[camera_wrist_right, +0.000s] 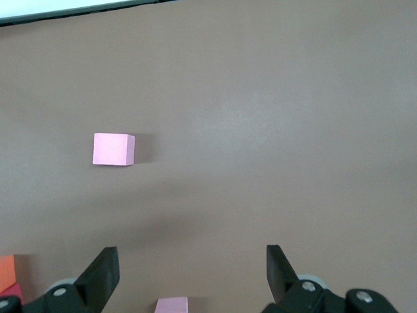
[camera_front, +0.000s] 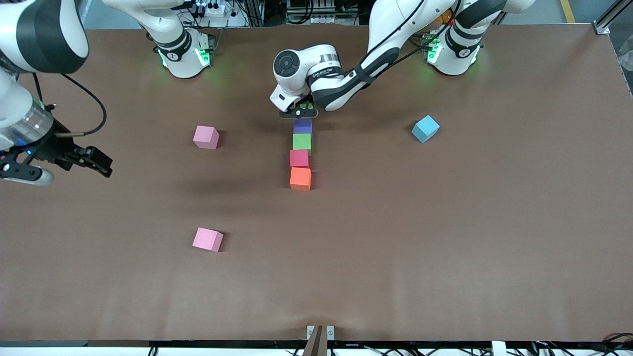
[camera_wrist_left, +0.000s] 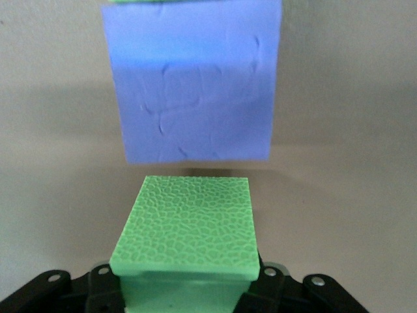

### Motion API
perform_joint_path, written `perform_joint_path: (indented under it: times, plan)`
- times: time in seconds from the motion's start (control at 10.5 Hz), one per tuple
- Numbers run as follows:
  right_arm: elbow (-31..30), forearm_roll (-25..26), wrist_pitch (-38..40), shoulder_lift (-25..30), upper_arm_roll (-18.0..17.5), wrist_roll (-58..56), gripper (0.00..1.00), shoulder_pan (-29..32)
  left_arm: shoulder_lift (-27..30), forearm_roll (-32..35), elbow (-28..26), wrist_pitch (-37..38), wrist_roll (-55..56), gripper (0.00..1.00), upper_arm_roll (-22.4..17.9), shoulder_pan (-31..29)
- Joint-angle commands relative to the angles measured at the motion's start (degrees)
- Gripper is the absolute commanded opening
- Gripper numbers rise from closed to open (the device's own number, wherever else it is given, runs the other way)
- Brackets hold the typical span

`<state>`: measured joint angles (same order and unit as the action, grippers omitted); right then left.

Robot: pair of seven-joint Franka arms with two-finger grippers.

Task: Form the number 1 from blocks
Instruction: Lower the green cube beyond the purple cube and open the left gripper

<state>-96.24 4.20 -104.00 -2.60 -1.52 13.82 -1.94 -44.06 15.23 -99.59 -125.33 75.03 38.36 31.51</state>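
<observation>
A green cube [camera_wrist_left: 186, 238] is clamped between the fingers of the left gripper [camera_front: 298, 113], held just beside the purple cube [camera_front: 302, 125] at the end of the column farthest from the front camera. Four cubes are already lined up on the worktop [camera_front: 445, 237], purple, green [camera_front: 301, 141], red [camera_front: 299, 158] and orange [camera_front: 300, 178], so the stroke of the numeral is judged nearly finished, with only the held cube left to be set down and released. The right gripper [camera_front: 74, 160] moves with its fingers spread wide over the right arm's end of the worktop, near two pink cubes [camera_front: 206, 137] left unused.

High front cam; 2 close wrist cams.
</observation>
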Motion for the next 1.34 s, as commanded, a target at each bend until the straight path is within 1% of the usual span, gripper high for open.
perform_joint_path:
  times: [0.0, 0.1, 0.19, 0.29, 0.38, 0.48, 0.57, 1.24]
  plan:
    - [4.7, 1.2, 6.3, 0.5, -1.2, -1.3, 1.0, 1.8, -1.4, -0.4, 1.7, -0.2, -0.5, 0.0, -1.4, 0.6]
    - [5.8, 0.6, 7.0, 0.3, -0.9, -1.3, 1.0, 1.9, -1.4, -0.5, 1.8, -0.2, -2.1, 0.0, -1.4, 0.2]
    - [6.2, 0.2, 7.3, 0.2, 0.6, -1.3, 1.0, 1.3, -1.7, -0.5, 1.8, -0.2, -3.2, 0.0, -2.0, 0.2]
    - [6.4, -1.2, 7.3, 0.1, 1.8, -1.4, 1.0, 1.0, -2.6, -0.4, 3.2, -0.2, -3.5, 0.0, -2.2, 0.6]
    - [7.0, -4.1, 7.2, 0.0, 3.6, -2.1, 1.0, 0.9, -3.4, -0.3, 4.4, -0.2, -3.5, 0.0, -2.5, 0.7]
    - [7.3, -5.6, 7.2, -0.1, 5.9, -5.3, 1.0, -0.3, -3.5, -0.4, 4.6, -0.2, -3.4, 0.0, -2.6, 0.7]
    - [7.5, -5.6, 7.2, -0.2, 7.8, -6.8, 1.0, -1.8, -3.5, -0.4, 4.6, -0.2, -3.5, 0.0, -2.6, 0.7]
    - [7.6, -5.1, 7.3, -0.3, 8.0, -7.0, 1.0, -2.4, -3.7, -0.5, 4.8, -0.2, -3.6, 0.0, -2.6, 1.6]
